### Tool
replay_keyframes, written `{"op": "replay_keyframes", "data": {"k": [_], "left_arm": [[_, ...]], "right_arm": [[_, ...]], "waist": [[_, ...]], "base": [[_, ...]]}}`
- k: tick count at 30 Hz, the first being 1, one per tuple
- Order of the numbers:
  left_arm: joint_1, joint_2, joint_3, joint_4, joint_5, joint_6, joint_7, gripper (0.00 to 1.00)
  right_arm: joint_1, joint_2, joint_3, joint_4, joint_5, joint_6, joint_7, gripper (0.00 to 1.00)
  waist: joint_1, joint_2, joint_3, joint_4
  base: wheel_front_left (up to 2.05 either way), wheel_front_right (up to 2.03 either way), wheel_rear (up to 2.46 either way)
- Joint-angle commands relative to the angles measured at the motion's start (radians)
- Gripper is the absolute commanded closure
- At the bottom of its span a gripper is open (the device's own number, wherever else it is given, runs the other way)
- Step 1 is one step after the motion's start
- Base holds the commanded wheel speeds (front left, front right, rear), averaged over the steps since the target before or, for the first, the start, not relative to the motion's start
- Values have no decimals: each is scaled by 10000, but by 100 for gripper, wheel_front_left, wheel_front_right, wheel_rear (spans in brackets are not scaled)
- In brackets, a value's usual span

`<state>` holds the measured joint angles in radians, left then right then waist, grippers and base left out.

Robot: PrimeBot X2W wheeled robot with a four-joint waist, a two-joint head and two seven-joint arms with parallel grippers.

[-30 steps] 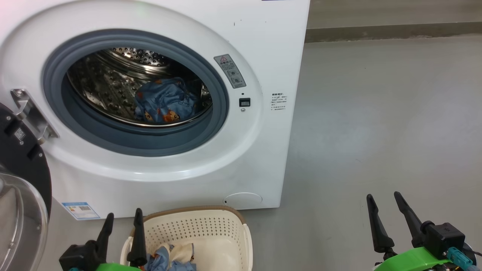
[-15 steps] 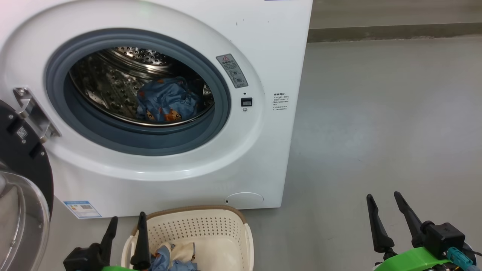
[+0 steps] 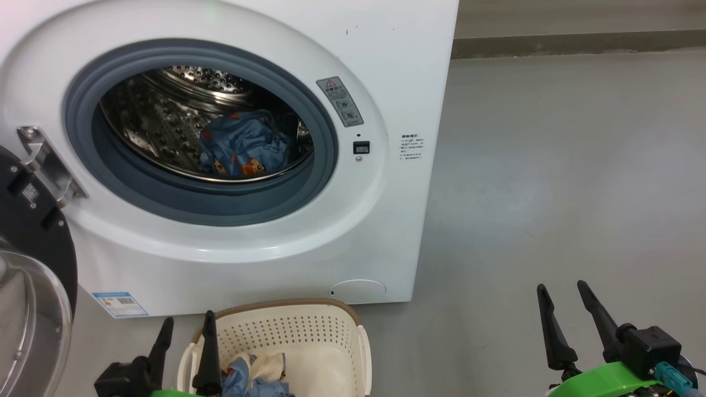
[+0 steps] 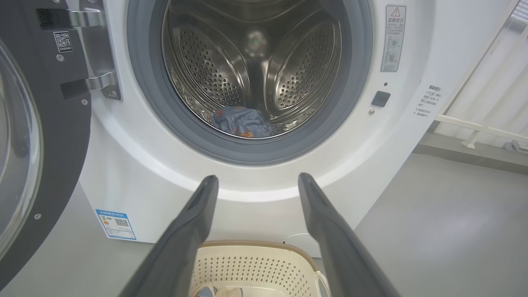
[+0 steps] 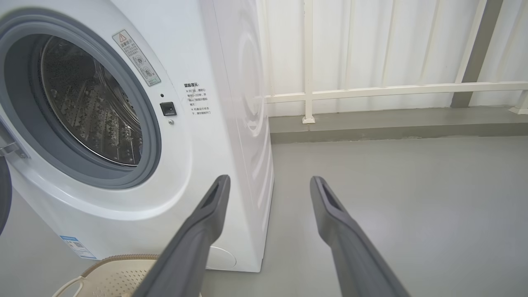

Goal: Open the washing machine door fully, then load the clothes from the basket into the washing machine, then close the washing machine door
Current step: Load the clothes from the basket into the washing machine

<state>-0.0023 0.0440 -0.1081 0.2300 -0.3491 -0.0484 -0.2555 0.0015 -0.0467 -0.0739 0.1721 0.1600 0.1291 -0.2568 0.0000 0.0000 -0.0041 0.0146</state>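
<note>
The big white front-loading washing machine stands on grey floor, its round black-rimmed glass door swung wide at the opening's left edge. One light-blue bear-printed garment lies low in the perforated steel drum. More blue and cream clothes sit in the cream perforated plastic basket just before the machine's lower front edge. The left gripper hangs at the basket's left rim, jaws spread, empty. The right gripper, jaws likewise spread, hangs over open floor well right of the machine's right edge.
</note>
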Motion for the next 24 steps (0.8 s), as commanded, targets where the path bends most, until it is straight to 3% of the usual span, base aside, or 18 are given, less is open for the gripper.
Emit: {"op": "replay_keyframes", "data": {"k": [1,12,24], "left_arm": [[-209,63,280,-217,-29,58,-63,0],[-221,62,180,-168,-64,81,-63,0],[-836,62,-60,724,-69,73,-63,0]], "right_arm": [[-193,-37,260,-259,-95,16,-27,0],[-248,-36,221,-319,-115,16,-28,0],[-582,-70,185,-544,-165,16,-18,0]], "waist": [[0,0,16,-1],[0,0,267,-31],[0,0,1693,-204]], "base": [[0,0,0],[0,0,0],[0,0,0]]}}
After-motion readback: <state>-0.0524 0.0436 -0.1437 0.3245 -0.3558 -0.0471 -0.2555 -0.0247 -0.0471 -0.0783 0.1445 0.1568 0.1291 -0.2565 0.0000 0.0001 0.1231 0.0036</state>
